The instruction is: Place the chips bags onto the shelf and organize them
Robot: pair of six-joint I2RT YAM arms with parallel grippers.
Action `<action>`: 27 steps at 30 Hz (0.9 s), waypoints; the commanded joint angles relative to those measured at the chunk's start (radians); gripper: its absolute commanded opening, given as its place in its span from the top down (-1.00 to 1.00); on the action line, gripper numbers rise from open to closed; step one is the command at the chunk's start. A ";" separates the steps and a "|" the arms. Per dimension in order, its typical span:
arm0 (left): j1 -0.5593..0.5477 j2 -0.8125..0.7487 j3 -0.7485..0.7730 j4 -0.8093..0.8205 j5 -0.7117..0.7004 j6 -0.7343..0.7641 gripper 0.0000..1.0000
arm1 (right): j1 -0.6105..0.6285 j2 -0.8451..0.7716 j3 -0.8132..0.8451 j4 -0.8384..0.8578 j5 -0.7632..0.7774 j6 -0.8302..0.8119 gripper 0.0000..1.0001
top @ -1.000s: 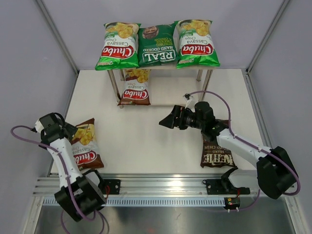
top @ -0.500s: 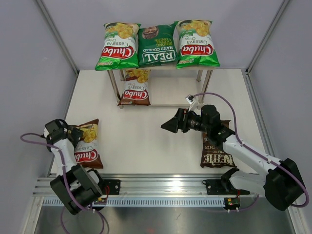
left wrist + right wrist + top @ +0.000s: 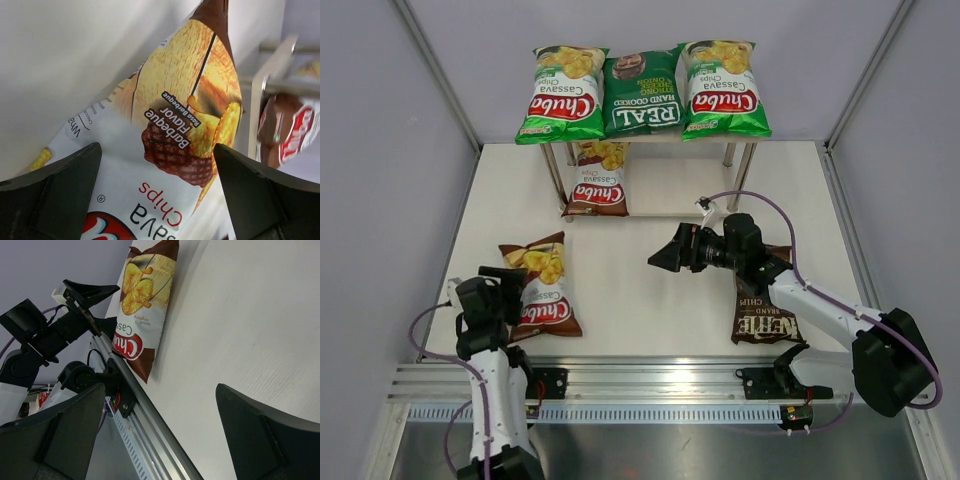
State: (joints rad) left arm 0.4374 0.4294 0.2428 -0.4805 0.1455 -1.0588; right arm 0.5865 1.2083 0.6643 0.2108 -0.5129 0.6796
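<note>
The shelf (image 3: 685, 188) stands at the back. Its top board carries a light-green Chuba bag (image 3: 561, 95), the dark-green REAL bag (image 3: 642, 92) and a second light-green Chuba bag (image 3: 724, 88). A brown Chuba bag (image 3: 598, 180) lies on the left of the lower board. Another brown Chuba bag (image 3: 542, 285) lies on the table at the front left, also in the left wrist view (image 3: 180, 110) and the right wrist view (image 3: 142, 305). My left gripper (image 3: 515, 298) (image 3: 157, 200) is open, its jaws straddling this bag. My right gripper (image 3: 665, 255) (image 3: 160, 435) is open and empty over mid-table. The Kettle bag (image 3: 765, 318) lies under my right arm.
A metal rail (image 3: 660, 382) runs along the table's front edge. Grey walls close in the table at left, right and back. A shelf leg (image 3: 257, 110) shows ahead of the left gripper, with the lower-board brown bag (image 3: 290, 130) behind it.
My left arm has swung to the right and turned to face right. The brown Chuba bag on the table has shifted right and rotated. My right gripper has barely moved.
</note>
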 commanded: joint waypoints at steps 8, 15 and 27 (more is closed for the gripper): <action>-0.465 0.356 0.174 0.045 -0.049 -0.063 -0.98 | 0.006 -0.019 0.077 -0.048 0.040 -0.012 -0.99; -0.471 0.232 0.288 -0.095 -0.168 0.129 -0.98 | 0.006 -0.056 0.119 -0.160 0.054 -0.075 -0.99; -0.249 0.583 0.274 0.325 0.224 0.441 -0.98 | 0.006 -0.116 0.164 -0.281 -0.076 -0.196 -0.99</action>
State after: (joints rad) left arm 0.1284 0.9718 0.5407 -0.3702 0.1802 -0.6914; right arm 0.5865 1.1294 0.7822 -0.0505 -0.5392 0.5419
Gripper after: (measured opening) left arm 0.988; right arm 0.993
